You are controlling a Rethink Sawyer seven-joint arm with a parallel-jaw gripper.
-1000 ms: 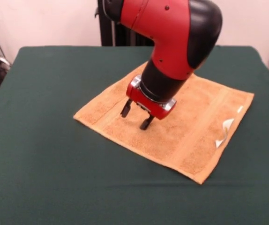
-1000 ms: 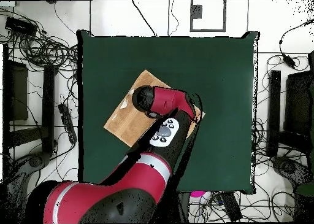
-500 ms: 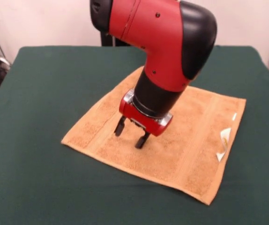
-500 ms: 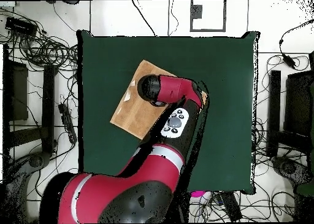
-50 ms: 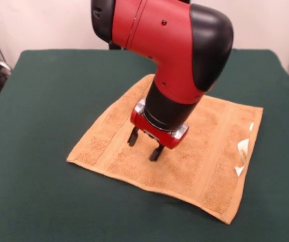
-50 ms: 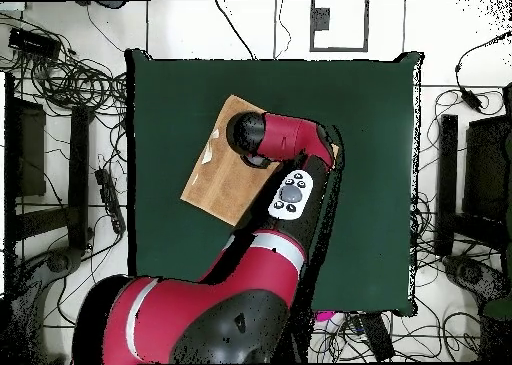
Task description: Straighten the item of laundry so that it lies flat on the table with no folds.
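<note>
While the red-and-black arm's tool [image 5: 144, 145] hangs with its two dark fingers spread and nothing between them, the square orange-yellow terry towel [image 5: 205, 151] directly beneath it lies open on the dark green desk [image 5: 44, 96], so I'd judge only smoothing remains.

Robot lab, cable tangles [image 6: 70, 81], equipment racks [image 6: 465, 181] around green table [image 6: 370, 111]
</note>
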